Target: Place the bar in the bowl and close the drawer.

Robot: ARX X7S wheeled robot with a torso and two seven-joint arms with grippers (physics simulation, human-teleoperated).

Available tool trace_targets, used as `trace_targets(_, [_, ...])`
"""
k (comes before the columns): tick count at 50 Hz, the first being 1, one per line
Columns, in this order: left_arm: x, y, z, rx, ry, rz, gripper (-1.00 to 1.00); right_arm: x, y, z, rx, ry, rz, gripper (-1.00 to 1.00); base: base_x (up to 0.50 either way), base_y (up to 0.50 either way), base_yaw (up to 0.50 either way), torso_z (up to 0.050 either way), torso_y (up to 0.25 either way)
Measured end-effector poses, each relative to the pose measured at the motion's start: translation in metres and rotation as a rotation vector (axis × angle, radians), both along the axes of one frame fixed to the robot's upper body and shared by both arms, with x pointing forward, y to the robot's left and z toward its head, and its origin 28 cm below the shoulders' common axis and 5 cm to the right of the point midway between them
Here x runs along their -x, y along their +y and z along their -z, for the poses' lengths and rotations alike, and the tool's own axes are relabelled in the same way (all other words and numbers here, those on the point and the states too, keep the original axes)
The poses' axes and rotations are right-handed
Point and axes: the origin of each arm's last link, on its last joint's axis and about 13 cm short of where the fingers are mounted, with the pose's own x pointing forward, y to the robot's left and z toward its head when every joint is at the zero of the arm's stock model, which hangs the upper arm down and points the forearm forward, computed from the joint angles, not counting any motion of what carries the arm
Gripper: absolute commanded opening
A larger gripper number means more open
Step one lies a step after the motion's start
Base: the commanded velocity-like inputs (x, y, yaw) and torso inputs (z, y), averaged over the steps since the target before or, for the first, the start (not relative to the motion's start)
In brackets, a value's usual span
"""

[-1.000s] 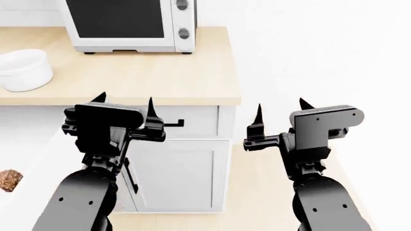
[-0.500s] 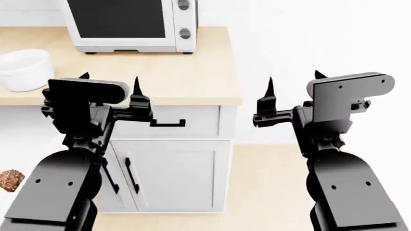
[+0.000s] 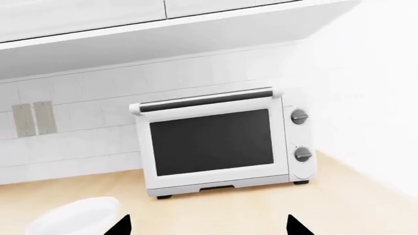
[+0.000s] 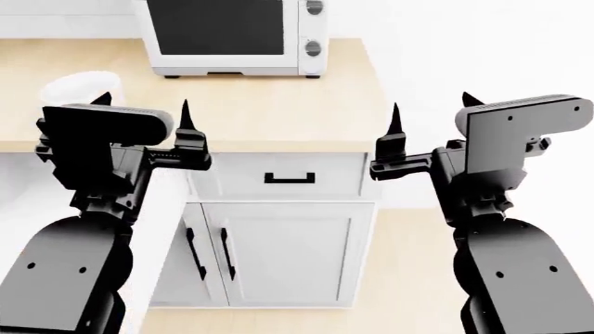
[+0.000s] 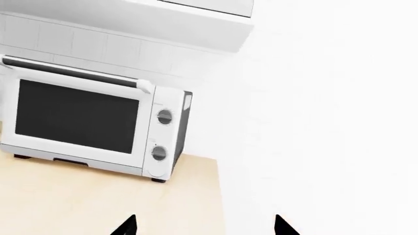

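1. The left pincer and right pincer are hovering raised in front of the bench, each with jaws spread and gripping nothing.
2. The bowl is sitting on the bench, left of the oven, partly hidden behind the left pincer.
3. The bar is not showing in any view; the drawer can be made out below the bench top, closed.
4. Judging from the task, the bar is probably handling light, slim and slippery in its wrapper; gripping across its flat faces near the middle seems safest.
5. The bowl is likely proving fragile, so lowering gently is advisable.
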Motion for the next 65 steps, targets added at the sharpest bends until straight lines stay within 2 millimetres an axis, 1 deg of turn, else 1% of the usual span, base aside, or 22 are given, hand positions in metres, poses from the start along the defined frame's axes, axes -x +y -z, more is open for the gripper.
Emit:
trace_targets(18, [0.0039, 0.0022, -0.0001, -0.027, 0.001, -0.018, 1.00, 0.0041, 0.0001, -0.0004, 0.002, 0.001, -0.007, 1.00, 0.00, 0.41, 0.00, 0.000, 0.000])
trace_targets(36, [0.0054, 0.0045, -0.0037, -0.042, 0.005, -0.028, 1.00, 0.0024, 0.0027, 0.0003, 0.010, 0.011, -0.012, 1.00, 0.00, 0.26, 0.00, 0.000, 0.000])
trace_targets(65, [0.0064, 0.0061, -0.0053, -0.059, 0.004, -0.035, 1.00, 0.0050, 0.0023, -0.0017, 0.023, -0.004, -0.022, 1.00, 0.00, 0.33, 0.00, 0.000, 0.000])
